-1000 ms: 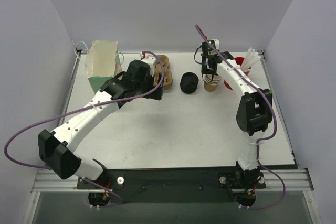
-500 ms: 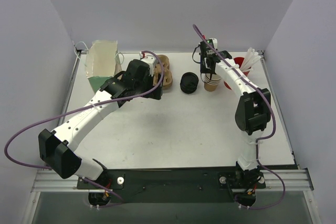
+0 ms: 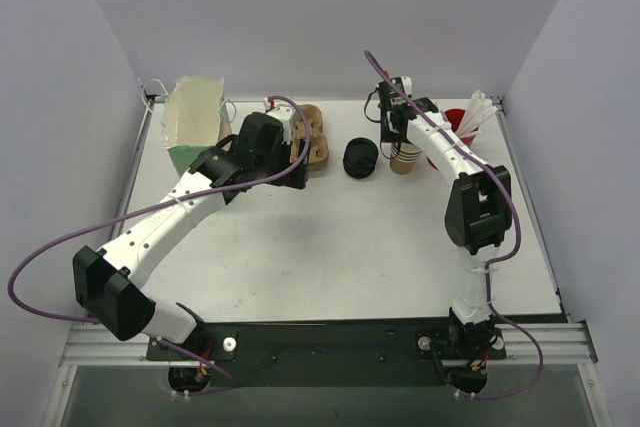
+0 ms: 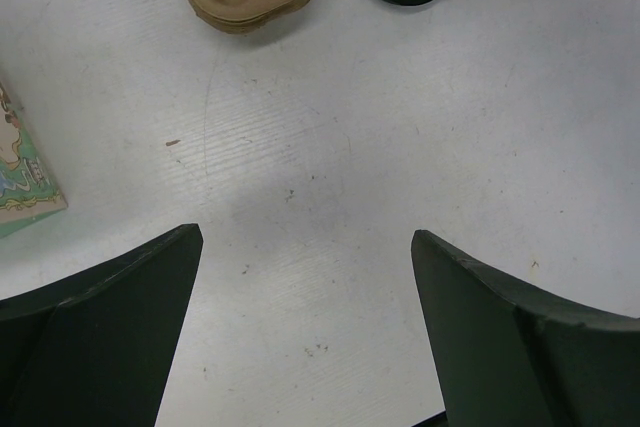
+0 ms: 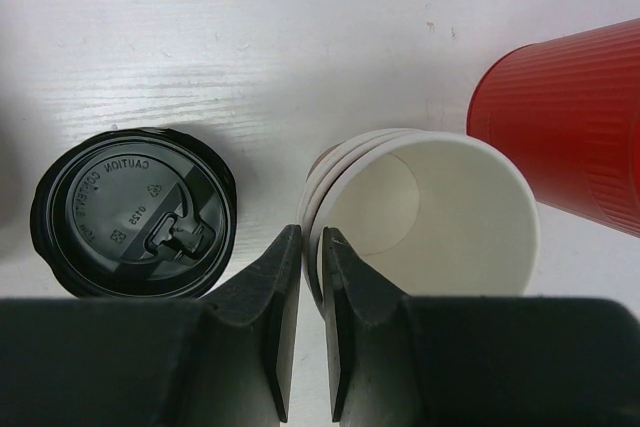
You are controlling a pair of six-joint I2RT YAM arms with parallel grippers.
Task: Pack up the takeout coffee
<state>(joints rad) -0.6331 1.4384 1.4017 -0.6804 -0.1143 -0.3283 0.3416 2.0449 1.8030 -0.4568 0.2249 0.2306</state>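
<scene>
Tan paper cups stand stacked between black lids and a red cup. The right pincer pinches the stack's rim, and the left pincer gapes above the counter. Lidding and packing look not yet done.

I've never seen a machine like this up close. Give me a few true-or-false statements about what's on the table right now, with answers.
1. The left tool hangs wide open over bare table. True.
2. The red cup lies on its side. False: it stands upright with white sticks in it.
3. The black lids sit between the brown cup carrier and the paper cup stack. True.
4. The top paper cup wears a lid. False: it is open, and its white inside shows.
5. The right tool is spread wide. False: its fingers are nearly together at the stack's rim.
</scene>
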